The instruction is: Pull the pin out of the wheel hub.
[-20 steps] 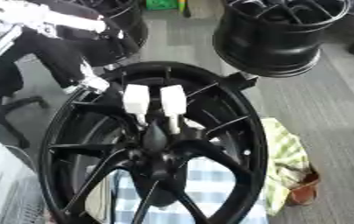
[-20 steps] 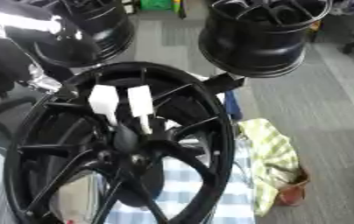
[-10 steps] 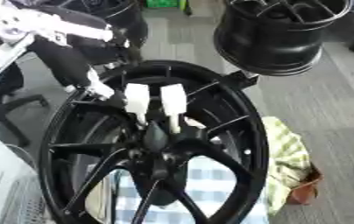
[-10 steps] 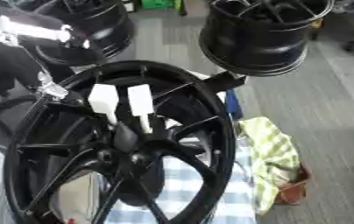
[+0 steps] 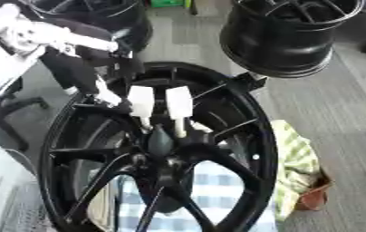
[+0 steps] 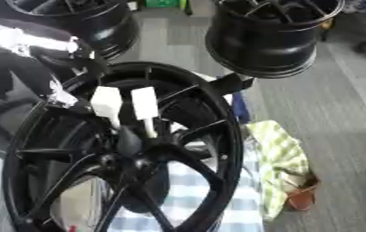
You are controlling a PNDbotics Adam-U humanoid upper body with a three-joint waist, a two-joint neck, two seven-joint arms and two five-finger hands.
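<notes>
Pins (image 5: 178,108) white-tagged, two, seated upright in wheel hub (image 5: 162,158); no legible writing.

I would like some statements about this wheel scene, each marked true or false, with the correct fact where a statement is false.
1. Two white pins stand side by side at the hub of the large black wheel. True.
2. A robot hand is closed around one of the pins. False: no hand can be made out on either pin.
3. A green-and-white cloth lies to the right of the wheel. True.
4. The wheel is red. False: it is black.
5. Another black wheel stands behind the large one, at upper right. True.
</notes>
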